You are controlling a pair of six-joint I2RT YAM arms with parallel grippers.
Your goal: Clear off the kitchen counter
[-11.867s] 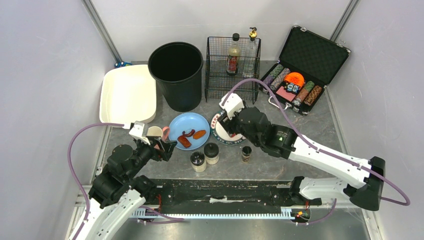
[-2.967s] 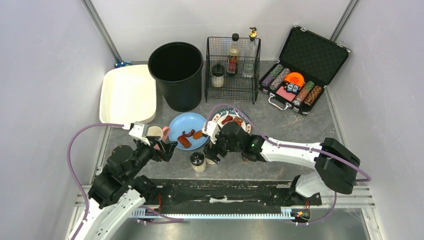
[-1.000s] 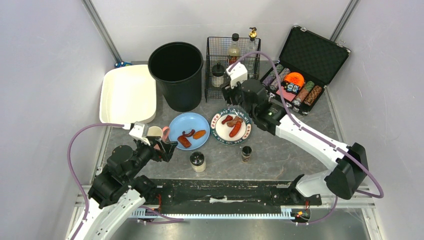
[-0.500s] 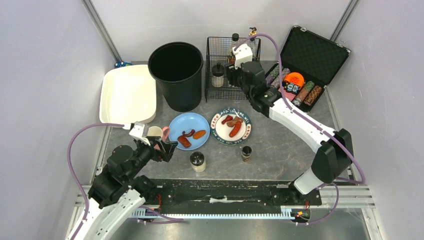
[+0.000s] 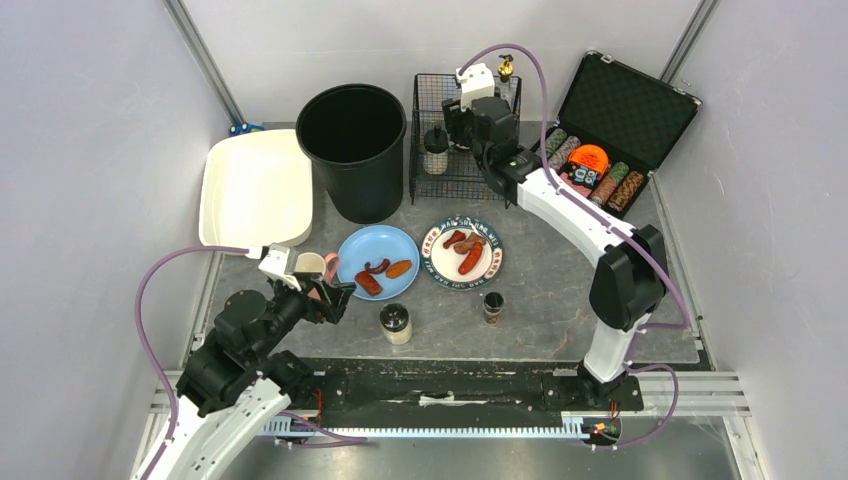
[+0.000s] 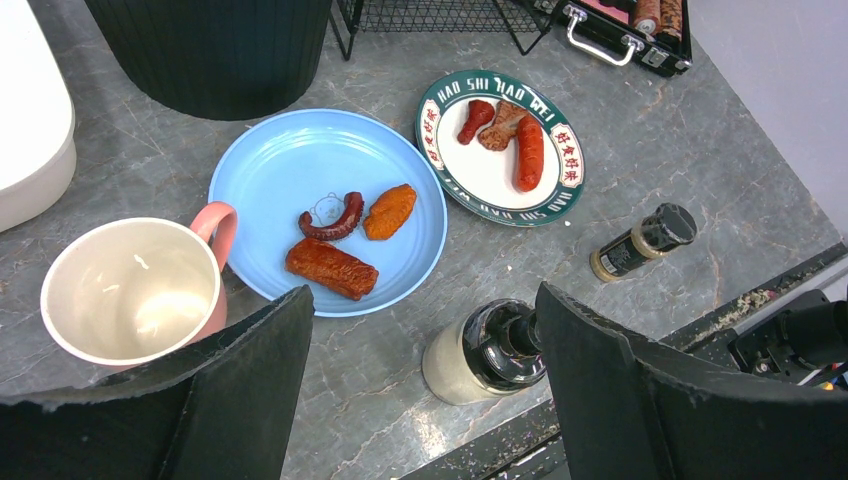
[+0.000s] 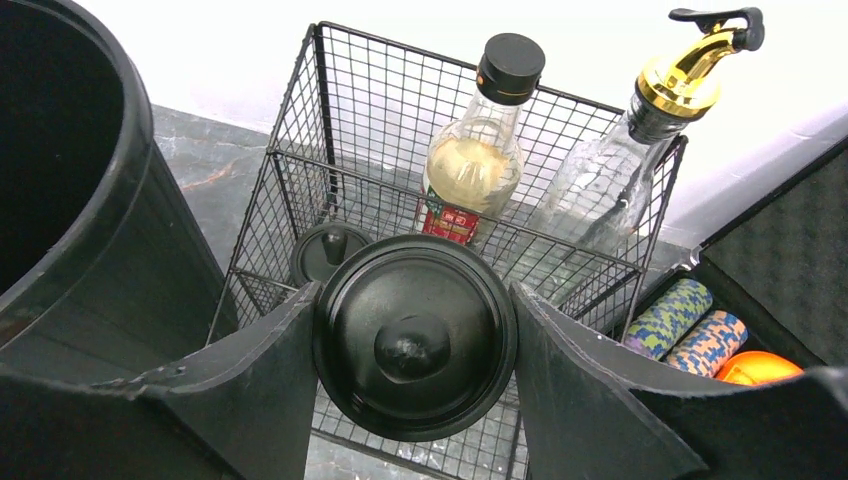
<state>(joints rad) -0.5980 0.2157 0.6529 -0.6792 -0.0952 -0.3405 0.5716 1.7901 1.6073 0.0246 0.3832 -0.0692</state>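
Carrying the shaker (image 7: 415, 350), right gripper (image 7: 415, 292) has moved over wire basket (image 7: 300, 130).

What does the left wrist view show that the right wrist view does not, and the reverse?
Only the left wrist view shows the pink mug, the blue plate with three food pieces, the lettered plate of sausages, a small spice bottle and a black-capped shaker. Only the right wrist view shows the right gripper shut on a black-lidded jar, and, inside the wire basket, a black-capped bottle, a gold-spout bottle and a second jar. Both show the black bucket, the wire basket, the open case and the kitchen counter.
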